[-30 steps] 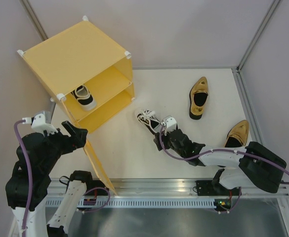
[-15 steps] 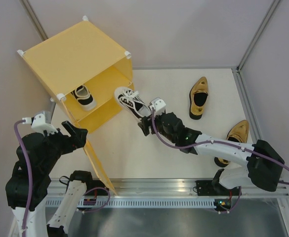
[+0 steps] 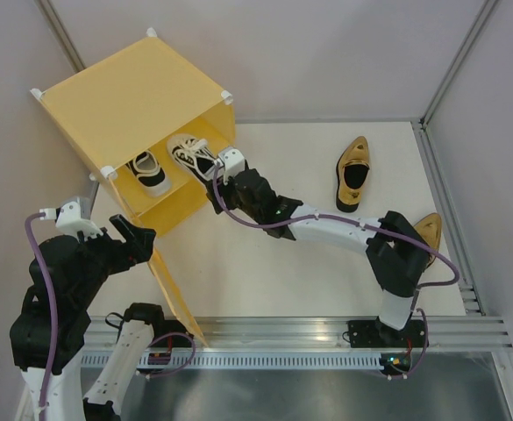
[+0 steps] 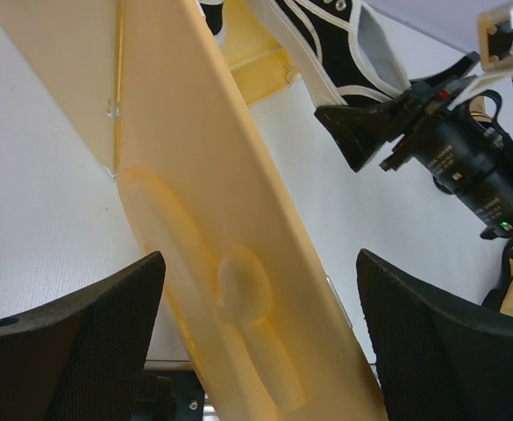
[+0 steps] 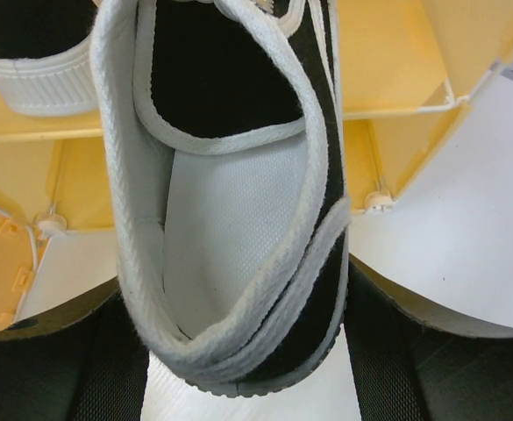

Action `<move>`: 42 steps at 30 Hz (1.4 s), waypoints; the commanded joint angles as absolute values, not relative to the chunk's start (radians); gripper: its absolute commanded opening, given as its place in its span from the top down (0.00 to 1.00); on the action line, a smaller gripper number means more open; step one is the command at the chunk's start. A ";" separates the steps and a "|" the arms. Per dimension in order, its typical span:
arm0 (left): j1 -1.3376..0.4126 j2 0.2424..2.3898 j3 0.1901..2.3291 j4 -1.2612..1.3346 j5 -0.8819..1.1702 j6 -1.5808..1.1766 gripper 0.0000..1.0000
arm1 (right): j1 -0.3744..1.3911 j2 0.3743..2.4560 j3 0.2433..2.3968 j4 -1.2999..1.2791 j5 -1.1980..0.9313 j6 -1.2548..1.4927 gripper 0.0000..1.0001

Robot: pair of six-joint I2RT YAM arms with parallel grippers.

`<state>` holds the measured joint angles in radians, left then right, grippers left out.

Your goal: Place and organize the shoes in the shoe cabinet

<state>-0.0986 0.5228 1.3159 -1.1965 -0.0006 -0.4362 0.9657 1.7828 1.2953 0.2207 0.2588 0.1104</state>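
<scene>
Clamping sneaker by the heel in right fingers, toe at cabinet mouth near other sneaker; holding left fingers spread wide, either side of door.

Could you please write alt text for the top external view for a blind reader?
The right hand holds a white-and-black sneaker at the open front of the yellow shoe cabinet, beside a matching sneaker inside. A gold slip-on and another lie on the table; the left hand is at the open door.
</scene>
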 commanded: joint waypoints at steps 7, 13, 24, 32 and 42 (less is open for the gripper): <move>-0.098 0.540 1.322 -1.213 -0.015 -0.422 0.08 | 0.969 2.011 1.653 0.279 0.273 0.078 0.99; -0.098 0.538 1.312 -1.212 -0.009 -0.422 0.08 | 0.968 2.144 1.778 0.293 0.328 0.103 0.99; -0.098 0.525 1.310 -1.223 -0.012 -0.417 0.08 | 0.966 2.244 1.911 0.296 0.319 0.132 0.75; -0.098 0.525 1.312 -1.226 -0.006 -0.417 0.08 | 0.969 2.249 1.928 0.267 0.279 0.141 0.36; -0.100 0.517 1.313 -1.224 -0.006 -0.422 0.08 | 0.974 2.126 1.793 0.275 0.218 0.132 0.02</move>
<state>-0.0986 0.5232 1.3151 -1.1965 0.0002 -0.4362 0.9668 2.2238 1.8145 0.2161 0.2577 0.1307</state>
